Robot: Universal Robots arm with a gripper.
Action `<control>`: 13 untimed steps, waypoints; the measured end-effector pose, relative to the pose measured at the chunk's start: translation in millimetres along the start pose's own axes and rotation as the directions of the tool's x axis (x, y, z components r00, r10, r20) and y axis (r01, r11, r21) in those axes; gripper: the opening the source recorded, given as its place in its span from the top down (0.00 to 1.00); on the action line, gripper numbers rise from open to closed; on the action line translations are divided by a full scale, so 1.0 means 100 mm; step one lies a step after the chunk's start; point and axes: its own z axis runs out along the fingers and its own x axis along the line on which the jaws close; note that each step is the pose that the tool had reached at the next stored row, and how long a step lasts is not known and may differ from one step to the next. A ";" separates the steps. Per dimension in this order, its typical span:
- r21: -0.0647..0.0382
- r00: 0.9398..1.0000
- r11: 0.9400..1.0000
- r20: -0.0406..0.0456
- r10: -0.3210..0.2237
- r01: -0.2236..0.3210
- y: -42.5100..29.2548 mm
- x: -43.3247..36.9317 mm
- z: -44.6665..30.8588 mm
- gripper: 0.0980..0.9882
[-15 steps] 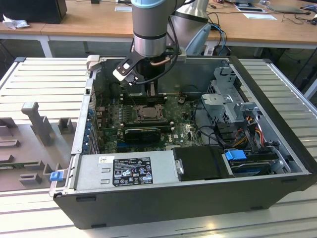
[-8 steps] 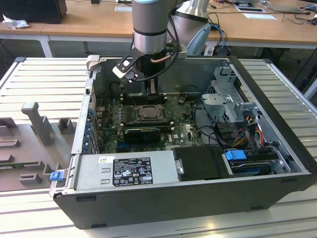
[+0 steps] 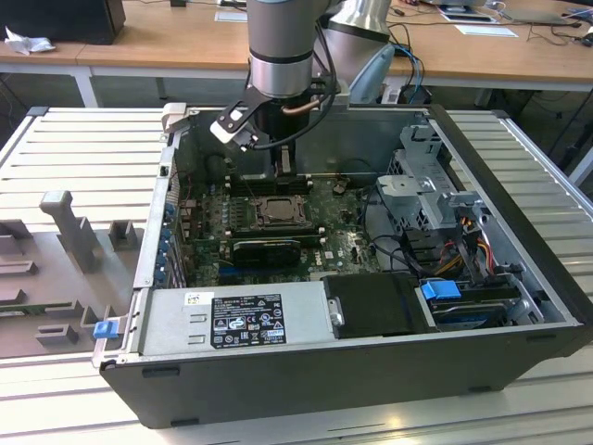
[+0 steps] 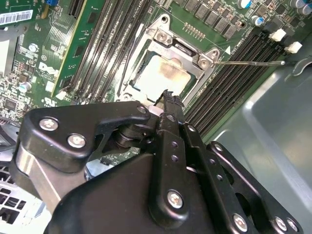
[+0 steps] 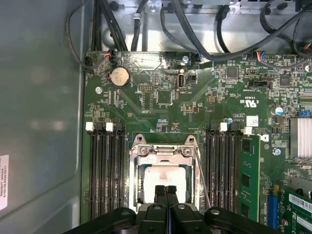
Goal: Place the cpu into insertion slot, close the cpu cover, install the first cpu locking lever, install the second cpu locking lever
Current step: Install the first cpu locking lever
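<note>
black hand (image 5: 165,191), fingertips pressed together with nothing between, hangs just over the pale silver-beige square cpu (image 5: 163,174), seated in the dark metal-rimmed insertion slot (image 3: 258,215) beneath the thin silver windowed cpu cover (image 5: 161,151); long black memory slots (image 5: 105,170) flank both edges.

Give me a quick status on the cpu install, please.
End effector shut, poised over the cpu. It lies in the insertion slot, cpu cover down around it. One locking lever angled out alongside.
</note>
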 end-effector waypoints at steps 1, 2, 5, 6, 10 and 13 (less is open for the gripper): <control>0.000 1.000 1.000 0.000 0.000 0.000 0.000 0.000 -0.003 0.99; 0.000 1.000 1.000 0.000 0.000 0.000 0.001 0.000 -0.011 0.99; 0.000 1.000 1.000 0.000 0.000 0.000 0.002 0.001 -0.035 0.99; 0.000 1.000 1.000 0.000 0.000 0.000 0.002 0.001 -0.043 0.99; 0.000 1.000 1.000 0.000 0.000 0.000 0.004 0.001 -0.071 0.99; 0.000 1.000 1.000 0.000 0.000 0.000 0.005 0.002 -0.082 0.99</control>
